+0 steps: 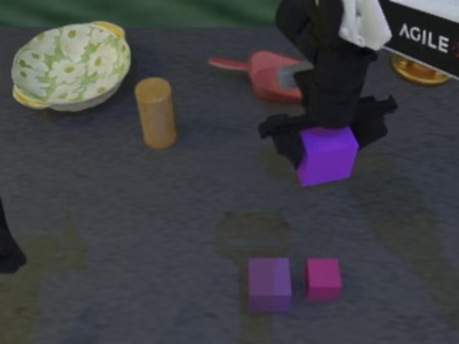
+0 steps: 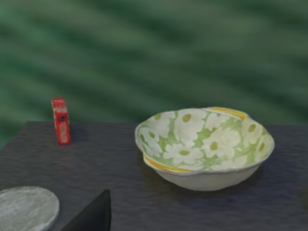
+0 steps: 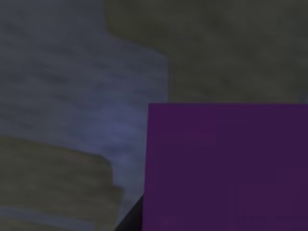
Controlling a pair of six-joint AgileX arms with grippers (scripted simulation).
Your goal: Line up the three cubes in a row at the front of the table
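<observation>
The larger bright violet cube (image 1: 328,155) is in the right half of the table (image 1: 143,215), with my right gripper (image 1: 324,135) shut on it from above. In the right wrist view this violet cube (image 3: 226,168) fills the frame's corner, and one dark finger (image 3: 132,217) presses its side. The dull purple cube (image 1: 270,284) and the small magenta-pink cube (image 1: 323,278) sit side by side near the front edge, a small gap between them. My left arm (image 1: 7,247) is parked at the left edge; one of its fingers (image 2: 91,216) shows, set far to the side.
A floral bowl (image 1: 70,66) sits at the back left, with an amber cylinder (image 1: 155,112) upright beside it. A red scoop (image 1: 267,72) lies behind the right gripper, and a gold disc (image 1: 419,72) at the back right. The left wrist view also shows a red box (image 2: 60,121) and a grey disc (image 2: 26,208).
</observation>
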